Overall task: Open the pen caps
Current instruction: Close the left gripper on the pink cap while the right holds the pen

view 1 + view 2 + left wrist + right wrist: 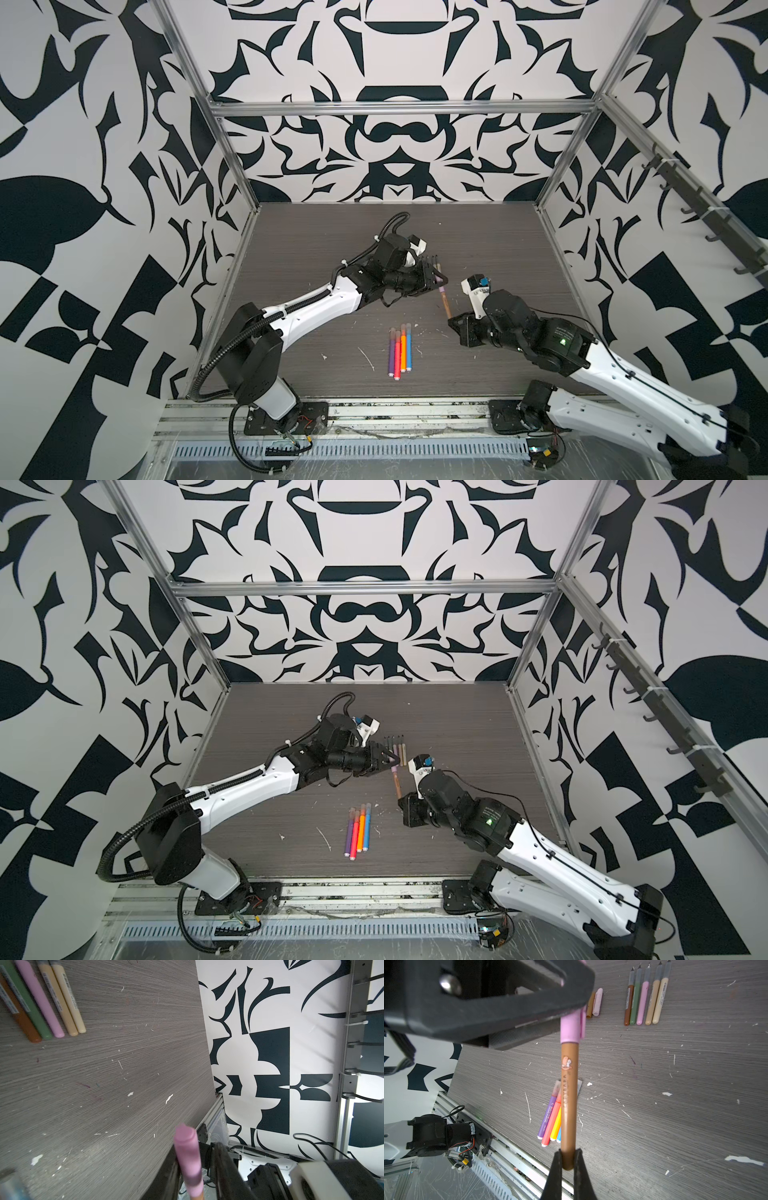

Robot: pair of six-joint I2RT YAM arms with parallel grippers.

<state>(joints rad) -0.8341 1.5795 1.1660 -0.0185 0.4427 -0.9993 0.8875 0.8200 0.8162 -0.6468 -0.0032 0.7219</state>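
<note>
Over on the left, the left gripper [441, 282] is part open around the pink cap [572, 1028], which sits on the brown pen [569, 1095] held up above the table [311, 249] mid-scene. Further right, the right gripper [568, 1160] pinches that pen's tail end tight.

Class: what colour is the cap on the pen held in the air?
Lilac-pink cap on a brown pen; the right wrist view shows it best.

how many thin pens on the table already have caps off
5, in one row far back on the table: brown pen, green pen, pink pen, tan pen, cream pen. The left gripper may hide others.
</note>
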